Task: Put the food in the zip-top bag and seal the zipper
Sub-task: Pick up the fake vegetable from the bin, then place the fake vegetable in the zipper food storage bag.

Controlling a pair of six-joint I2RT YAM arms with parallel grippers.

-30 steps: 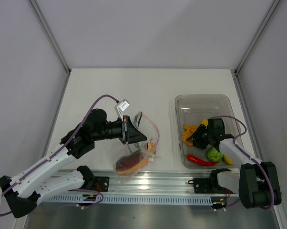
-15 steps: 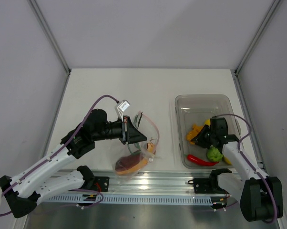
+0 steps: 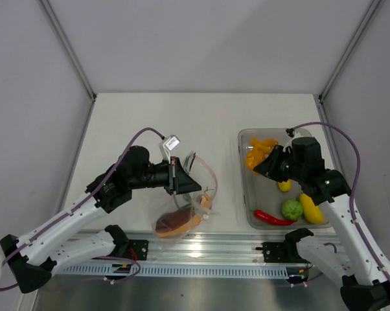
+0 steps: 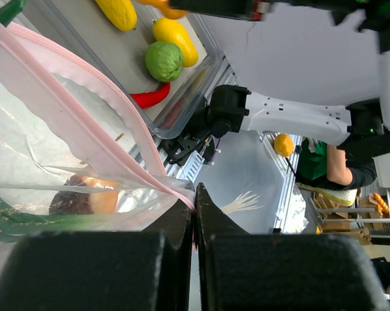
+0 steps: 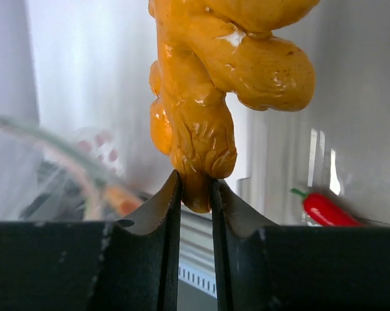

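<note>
The clear zip-top bag [image 3: 194, 197] lies left of the bin with a reddish-brown piece [image 3: 173, 222] and green stalks inside. My left gripper [image 3: 187, 183] is shut on the bag's pink zipper edge [image 4: 127, 133] and holds the mouth up. My right gripper [image 3: 260, 168] is shut on an orange chunk [image 3: 258, 154], lifted above the bin's far left part; the wrist view shows the chunk [image 5: 208, 97] pinched between the fingertips. A red chili [image 3: 273, 218], a green round fruit [image 3: 291, 208] and yellow fruits [image 3: 311, 208] lie in the bin.
The rigid clear bin [image 3: 247, 194] stands at the right. A metal rail [image 3: 201, 249] runs along the table's near edge. Grey walls close in both sides.
My right gripper has risen out of the bin with the orange chunk and moved toward the far left of the bin. The left gripper keeps holding the bag edge.
</note>
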